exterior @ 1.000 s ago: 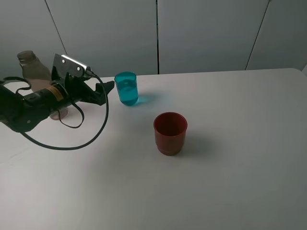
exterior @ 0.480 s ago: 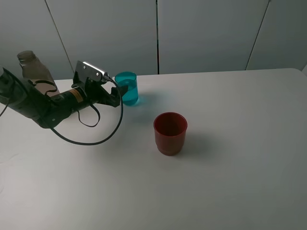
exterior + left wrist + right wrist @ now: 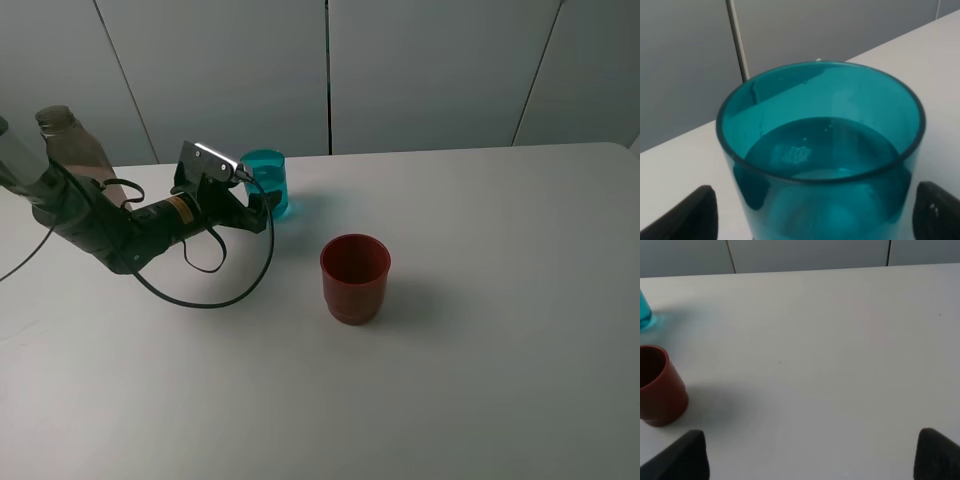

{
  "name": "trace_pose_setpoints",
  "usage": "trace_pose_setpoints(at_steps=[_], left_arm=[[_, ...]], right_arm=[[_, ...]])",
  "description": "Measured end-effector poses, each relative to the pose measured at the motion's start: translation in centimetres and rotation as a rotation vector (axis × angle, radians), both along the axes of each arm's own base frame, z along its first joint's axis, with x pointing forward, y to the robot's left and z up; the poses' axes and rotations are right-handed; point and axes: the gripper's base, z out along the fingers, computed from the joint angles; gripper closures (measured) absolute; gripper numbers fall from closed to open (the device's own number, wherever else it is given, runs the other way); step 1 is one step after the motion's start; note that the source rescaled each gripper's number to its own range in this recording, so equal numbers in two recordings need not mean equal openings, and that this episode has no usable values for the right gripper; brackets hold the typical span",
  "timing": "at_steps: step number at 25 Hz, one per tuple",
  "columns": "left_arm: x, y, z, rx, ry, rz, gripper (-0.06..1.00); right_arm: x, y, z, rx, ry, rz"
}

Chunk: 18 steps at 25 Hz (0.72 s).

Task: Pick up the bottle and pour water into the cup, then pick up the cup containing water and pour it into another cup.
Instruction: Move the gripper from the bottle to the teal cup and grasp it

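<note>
The cup (image 3: 820, 165), teal and see-through, stands upright at the back of the table (image 3: 480, 300) and holds clear water to about half its height, with small bubbles on its wall. The red cup (image 3: 355, 277) stands upright nearer the front, well apart from it, and its inside shows only dark red. The bottle (image 3: 70, 140) stands capless at the far left behind the left arm; its contents cannot be told.

A yellow band (image 3: 178, 210) on that arm is too small to read.

The left gripper (image 3: 258, 202) is spread, one finger on each side of the cup; contact cannot be told. The right gripper (image 3: 810, 455) is spread over bare table.

Half a second ago the left gripper was just short of the cup. The cups and the bottle have not moved.
</note>
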Motion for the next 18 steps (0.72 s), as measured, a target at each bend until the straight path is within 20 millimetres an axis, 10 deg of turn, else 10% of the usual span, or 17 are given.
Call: trace_pose_setpoints(at_steps=[18], left_arm=[[1.6, -0.8, -1.9, -0.075, -0.088, -0.010, -0.05]], right_arm=[[0.0, 0.0, 0.0, 0.000, 0.000, 0.000]])
